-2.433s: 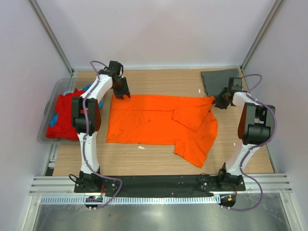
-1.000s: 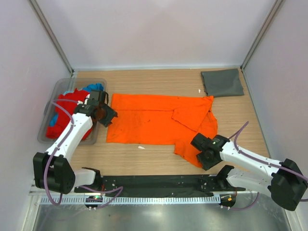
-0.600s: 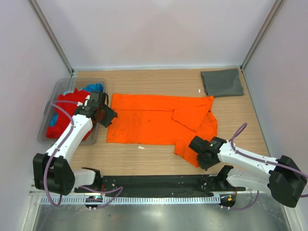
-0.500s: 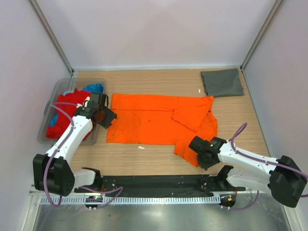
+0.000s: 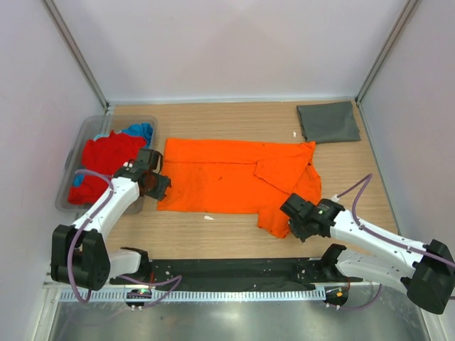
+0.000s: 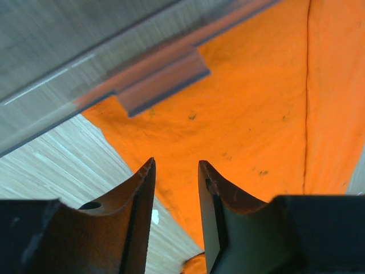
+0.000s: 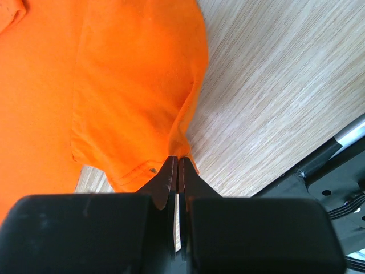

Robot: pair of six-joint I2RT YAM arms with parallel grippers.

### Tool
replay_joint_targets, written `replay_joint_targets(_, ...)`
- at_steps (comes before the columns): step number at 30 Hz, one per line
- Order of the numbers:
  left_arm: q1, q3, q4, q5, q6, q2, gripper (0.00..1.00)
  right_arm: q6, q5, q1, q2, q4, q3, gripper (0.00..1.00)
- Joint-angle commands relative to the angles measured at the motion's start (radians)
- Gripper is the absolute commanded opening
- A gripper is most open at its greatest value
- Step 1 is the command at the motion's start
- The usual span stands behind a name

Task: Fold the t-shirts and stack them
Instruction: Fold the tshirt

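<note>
Right pincer point(image 7: 175, 160) has clamped shut on the orange shirt point(image 5: 220, 177)'s near sleeve tip, at the end far from the tub point(image 5: 114, 119), its arm lying low along the bench point(image 5: 213, 231). Left pincer point(image 6: 175, 165), elbow bent, hovers half open and empty over the shirt's tub-side edge; only its wrist view shows that gap.

A light wood-grain tabletop point(image 5: 227, 121) sat boxed in by plain pale walls point(image 5: 227, 50), slim metal posts point(image 5: 78, 57) rising at the far corners, under soft, even light.
</note>
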Motion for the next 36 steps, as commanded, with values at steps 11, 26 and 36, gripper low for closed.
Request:
replay_joint_targets(11, -0.002, -0.12, -0.033, -0.205, -0.206, -0.129, 0.4, -0.041, 0.051, 0.005, 0.007, 0.037, 0.003, 0.01)
replay_joint_targets(26, -0.013, -0.155, 0.027, -0.168, -0.209, 0.0, 0.4, -0.014, 0.094, 0.005, -0.039, -0.002, 0.0, 0.01)
replay_joint_targets(36, -0.062, -0.183, 0.013, -0.197, -0.281, 0.017, 0.4, -0.012, 0.09, 0.005, -0.03, 0.02, -0.006, 0.01)
